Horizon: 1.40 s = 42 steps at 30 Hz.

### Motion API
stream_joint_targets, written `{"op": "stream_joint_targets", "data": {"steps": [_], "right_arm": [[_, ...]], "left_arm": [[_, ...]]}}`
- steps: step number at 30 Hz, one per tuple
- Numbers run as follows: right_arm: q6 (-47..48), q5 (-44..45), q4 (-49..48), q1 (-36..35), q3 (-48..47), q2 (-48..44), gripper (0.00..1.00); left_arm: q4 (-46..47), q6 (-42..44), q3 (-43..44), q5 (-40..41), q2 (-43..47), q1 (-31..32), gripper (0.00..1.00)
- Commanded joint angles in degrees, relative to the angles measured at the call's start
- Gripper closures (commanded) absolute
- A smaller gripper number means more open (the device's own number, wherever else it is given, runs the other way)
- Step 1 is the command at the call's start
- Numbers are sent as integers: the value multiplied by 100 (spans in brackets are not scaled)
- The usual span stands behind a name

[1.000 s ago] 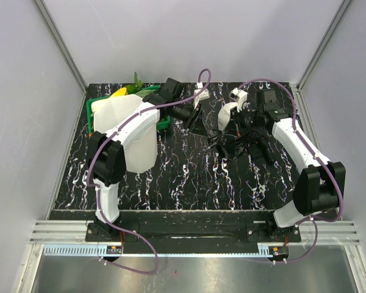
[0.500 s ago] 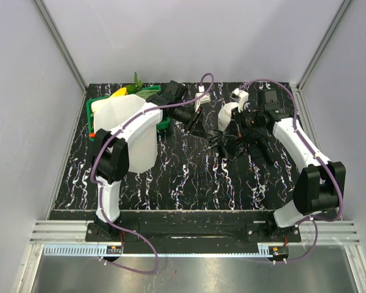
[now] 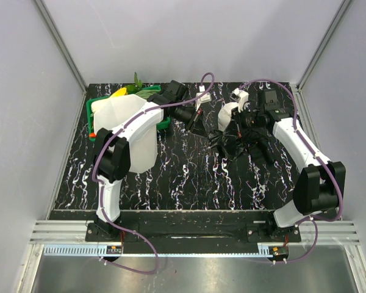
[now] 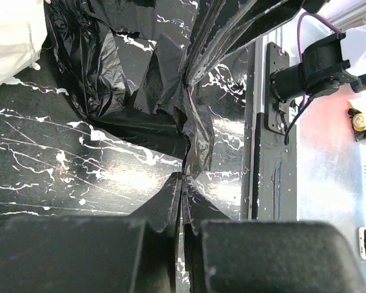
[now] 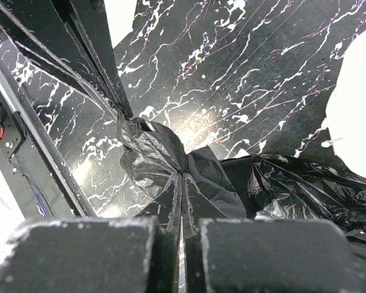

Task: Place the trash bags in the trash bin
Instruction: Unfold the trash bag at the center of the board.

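a: where are the trash bags (image 3: 235, 145)?
b: on the table (image 3: 189, 180), out to the right of the trash bin (image 3: 143, 152) and well apart from it, not inside. from above they are a crumpled black heap on a black marbled top, so the outline is hard to trace.
a: and the grippers?
b: the left gripper (image 4: 183, 183) has its tips nearly together with a fold of film pinched between them. the right gripper (image 5: 182, 183) is closed the same way on a bunched knot of film. from above neither grip can be made out; the heads just meet the heap, one from the side nearer the bin, one from the side away from it.
a: what's covered?
b: the left arm (image 3: 137, 122) lies across the bin and hides part of its wall and rim. behind the bin, the green basket (image 3: 99, 101) shows only strips of its edge and some yellow and green tops. the white roll (image 3: 227, 113) sits just behind the heap.
a: do the wrist cameras add anything?
b: the left one shows the film rising from the tips in a creased ridge, with the roll cut off at the corner. the right one has a blown-out white shape (image 5: 354, 110) at its edge; i can't tell whether that is the roll or the bin.
a: any writing?
b: a few small items (image 4: 357, 119) beyond the table edge, too small to read.
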State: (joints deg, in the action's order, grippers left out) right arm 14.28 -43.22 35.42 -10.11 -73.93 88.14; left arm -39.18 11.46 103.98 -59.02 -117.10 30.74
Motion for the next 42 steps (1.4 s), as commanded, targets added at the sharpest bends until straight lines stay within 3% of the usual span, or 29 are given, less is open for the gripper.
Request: {"op": "stream_joint_targets", "data": {"steps": [1, 7, 12, 14, 20, 33, 42], "right_arm": [[22, -204, -18, 35, -183, 28, 100], [40, -64, -9, 44, -139, 19, 100], [92, 217, 96, 44, -271, -60, 69], [118, 235, 202, 44, -367, -147, 50], [154, 130, 475, 35, -552, -332, 35], [-83, 1043, -123, -729, -385, -315, 44], [-251, 1352, -580, -835, -271, -86, 47]], "left_arm": [[331, -170, 254, -364, -41, 11, 100], [639, -408, 87, -496, 90, 2, 100], [947, -601, -150, -321, 301, 11, 100], [982, -671, -142, -136, 302, 11, 100], [1122, -970, -106, 66, 249, 11, 100], [1369, -1542, -115, 234, 187, 46, 100], [1492, -1673, -203, 14, 249, 81, 100]]}}
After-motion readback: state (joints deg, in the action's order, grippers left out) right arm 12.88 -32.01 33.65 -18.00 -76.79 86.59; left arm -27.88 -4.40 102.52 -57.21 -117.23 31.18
